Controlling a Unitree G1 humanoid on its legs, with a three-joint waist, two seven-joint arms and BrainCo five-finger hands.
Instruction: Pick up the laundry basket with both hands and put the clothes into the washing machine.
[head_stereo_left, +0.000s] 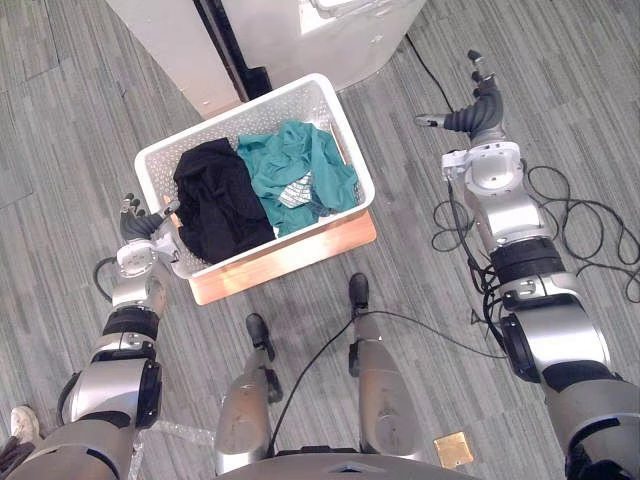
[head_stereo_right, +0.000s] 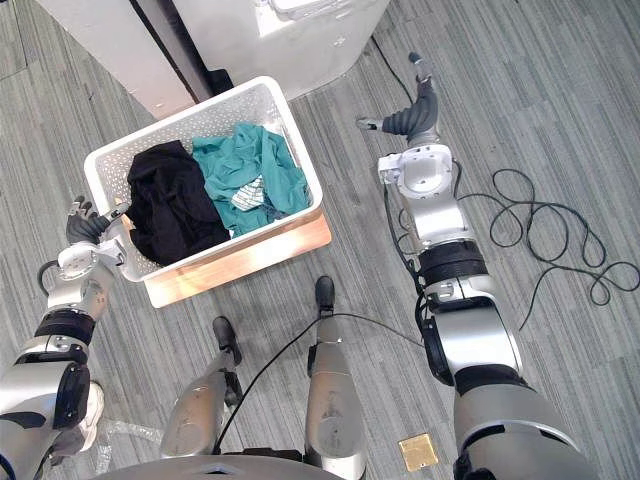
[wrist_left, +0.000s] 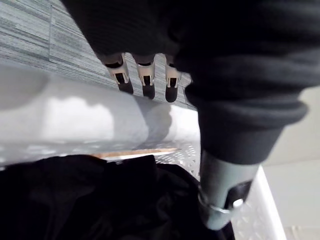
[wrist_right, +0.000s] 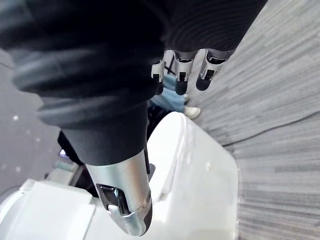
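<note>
Two hands out, laundry basket (head_stereo_left: 230, 115) unlifted.
Your L hand (head_stereo_left: 140, 228) was at its rim, fingers straight outside, thumb inside; R hand (head_stereo_left: 478, 115) hung spread, well apart. Clothes (head_stereo_left: 295, 165) lay in it, on wooden board (head_stereo_left: 290, 258) by washing machine (head_stereo_left: 330, 30).

A white perforated laundry basket (head_stereo_left: 268, 112) sat upright on a low wooden base (head_stereo_left: 290, 262) on the floor. Inside, a crumpled black garment (head_stereo_left: 215, 200) filled its left half and a teal garment (head_stereo_left: 300, 165) its right. A white washing machine (head_stereo_left: 330, 35) stood just beyond its far corner.
</note>
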